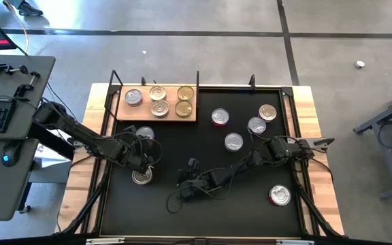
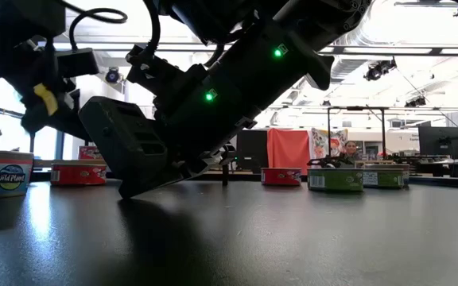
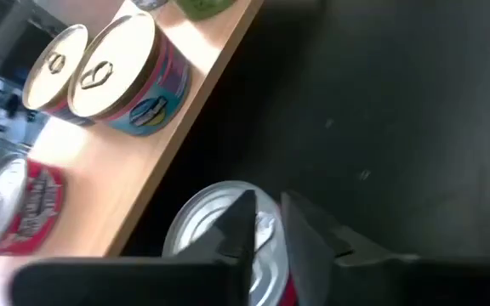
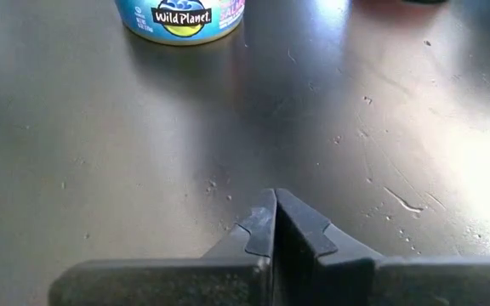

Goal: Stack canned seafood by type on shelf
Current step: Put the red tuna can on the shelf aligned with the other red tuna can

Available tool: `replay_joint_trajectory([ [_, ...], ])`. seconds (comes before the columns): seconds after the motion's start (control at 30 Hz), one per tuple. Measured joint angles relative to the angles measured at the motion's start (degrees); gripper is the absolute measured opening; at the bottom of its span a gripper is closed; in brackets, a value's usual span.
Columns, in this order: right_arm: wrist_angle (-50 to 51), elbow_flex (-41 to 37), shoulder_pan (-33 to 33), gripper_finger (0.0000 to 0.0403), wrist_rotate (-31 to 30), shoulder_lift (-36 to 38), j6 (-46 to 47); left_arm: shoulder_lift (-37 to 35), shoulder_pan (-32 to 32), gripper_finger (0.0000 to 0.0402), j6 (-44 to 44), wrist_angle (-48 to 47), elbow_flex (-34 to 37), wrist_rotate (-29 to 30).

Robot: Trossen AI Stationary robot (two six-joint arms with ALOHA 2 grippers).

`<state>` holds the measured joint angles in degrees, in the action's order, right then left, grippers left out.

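The light-brown wooden shelf [image 1: 156, 116] lies at the mat's far left and carries one silver tin [image 1: 133, 97] and several gold-lidded tins [image 1: 171, 100]. My left gripper [image 1: 147, 144] [image 3: 269, 223] hangs over a silver-lidded, red-sided tin [image 1: 145, 132] [image 3: 198, 234] just in front of the shelf, its fingers a narrow gap apart. My right gripper [image 1: 189, 187] [image 4: 275, 208] is shut, low over the bare mat at near centre. A gold-lidded blue tin [image 1: 141, 177] [image 4: 181, 17] stands on the mat ahead of it. My left gripper comes at the silver lid [image 3: 192, 229] of the red-sided tin from above, slanting toward the shelf. The tin stands flat on the mat. I cannot tell whether the fingertips touch the lid.
More tins stand on the black mat [image 1: 203, 153]: a red-sided one [image 1: 220, 117], a gold one [image 1: 267, 112], two silver ones [image 1: 256, 125] [image 1: 233, 141], and a red one [image 1: 279, 195] near the right corner. A black frame rims the table.
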<state>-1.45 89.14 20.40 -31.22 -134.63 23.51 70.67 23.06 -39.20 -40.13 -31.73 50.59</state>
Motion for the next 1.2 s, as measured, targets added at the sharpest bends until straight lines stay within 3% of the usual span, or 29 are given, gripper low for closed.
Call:
replay_joint_trajectory([
  [0.23, 0.0, 0.0, 0.0, 0.0000, 0.0, 0.0, -0.6, 0.2, -4.5, 0.0170, -2.4, 4.7, 0.0, -0.1],
  [0.4, 0.0, 0.0, 0.4, 0.0000, 0.0, 0.0, -0.6, 3.0, -5.9, 0.0191, -3.0, 4.4, 0.1, 1.2],
  [0.63, 0.0, 0.0, 0.8, 0.0000, 0.0, 0.0, -1.3, 7.4, -7.5, 0.0171, -4.2, 15.3, 5.1, -1.6],
  [0.83, 0.0, 0.0, 0.8, 0.0000, 0.0, 0.0, -1.4, 7.9, -8.8, 0.0142, -7.0, 16.3, 7.5, -3.5],
  [0.97, 0.0, 0.0, 0.8, 0.0000, 0.0, 0.0, -1.4, 7.8, -7.5, 0.0096, -5.4, 16.1, 8.2, -4.5],
  [1.1, -0.1, 0.0, 0.8, 0.0000, 0.0, 0.0, -1.2, 7.8, -4.4, 0.0025, -2.5, 15.4, 8.2, -5.1],
  [1.2, -0.1, 0.0, 0.8, 0.0000, -0.1, 0.0, -1.0, 7.7, -1.5, 0.0008, -2.3, 15.0, 8.0, -5.1],
])
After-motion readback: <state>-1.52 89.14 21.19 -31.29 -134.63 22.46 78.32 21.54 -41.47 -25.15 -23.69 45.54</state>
